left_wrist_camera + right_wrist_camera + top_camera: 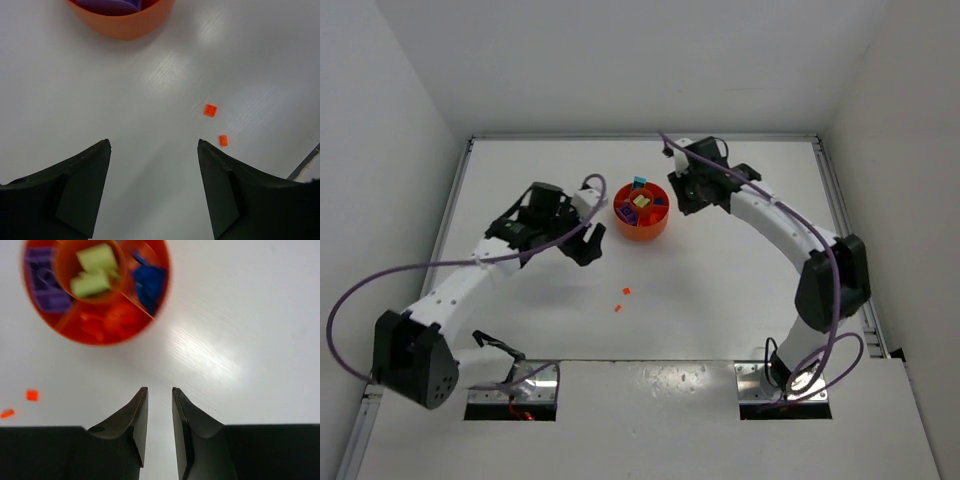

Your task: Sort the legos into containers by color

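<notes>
Starting at the left, the left hand (152, 144) hangs over bare table (720, 300) with its fingers spread wide and nothing between them. It sits just left of the dish (641, 230).

Ahead of it and off to its right lie the last loose legos, both orange: a square brick (210, 110) and a narrower brick (223, 140). They are close together but not touching, and well short of the dish.

The dish holds the sorted pieces:
- purple bricks (45, 287) in one outer compartment
- lime bricks (95, 272) in the centre cup
- blue bricks (150, 282) in another outer compartment
- orange bricks (107, 322) in the compartment nearest the right wrist camera

The right hand (159, 390) hovers by the dish's right side. Its fingers are drawn almost together, leaving only a narrow gap that holds nothing.

Both loose bricks look tiny, very light and rigid, with smooth plastic faces, and they lie flat and low. They will probably skid or flick away under a glancing touch rather than deform.

The safest hold is likely across two opposite side walls, with the fingertips brought down nearly to the table on either side. The square brick offers equal faces either way. The narrower brick is better pinched across its short width. Since the two lie so near each other, a wide-open hand risks nudging one while closing on the other.
</notes>
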`<state>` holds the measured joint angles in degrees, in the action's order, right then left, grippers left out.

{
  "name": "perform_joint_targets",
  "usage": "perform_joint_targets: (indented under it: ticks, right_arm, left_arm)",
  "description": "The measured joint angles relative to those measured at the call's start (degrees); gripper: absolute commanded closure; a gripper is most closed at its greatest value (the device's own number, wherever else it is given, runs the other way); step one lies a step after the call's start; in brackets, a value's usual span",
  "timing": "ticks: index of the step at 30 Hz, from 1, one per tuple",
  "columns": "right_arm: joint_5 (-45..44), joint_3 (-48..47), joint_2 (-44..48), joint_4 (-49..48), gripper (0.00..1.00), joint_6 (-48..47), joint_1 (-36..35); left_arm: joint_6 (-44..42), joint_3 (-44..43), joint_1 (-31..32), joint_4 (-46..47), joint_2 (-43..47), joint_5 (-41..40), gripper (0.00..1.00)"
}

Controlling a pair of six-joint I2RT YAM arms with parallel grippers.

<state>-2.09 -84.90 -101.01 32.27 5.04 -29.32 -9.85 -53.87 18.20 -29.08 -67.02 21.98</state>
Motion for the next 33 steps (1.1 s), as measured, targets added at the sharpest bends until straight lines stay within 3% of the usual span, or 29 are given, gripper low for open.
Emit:
perform_joint_targets:
  ticks: [7,9,11,19,33]
  right_arm:
    - [-0.81,13.35,12.41,2.27,0.73,-0.76,9.03]
    - [-0.52,15.13,13.99,3.04,0.72,-1.03,10.25]
    - [0.04,15.67,14.75,3.45,0.72,-1.51,10.82]
    - [3.43,15.41,15.02,3.89,0.72,-2.21,12.72]
    - [6.82,15.06,14.82,4.02,0.72,-2.25,14.29]
  left_arm:
    - [-0.46,-5.16,17.79,-2.12,-16.39,-11.96,0.29]
    - [-0.55,-7.02,21.20,-2.60,-21.11,-14.93,0.35]
    - [-0.85,-8.68,23.52,-3.04,-25.44,-16.74,0.35]
    - [-0.39,-11.19,26.43,-4.74,-33.42,-21.99,0.37]
    - [-2.19,-11.21,28.52,-4.57,-36.44,-20.65,0.41]
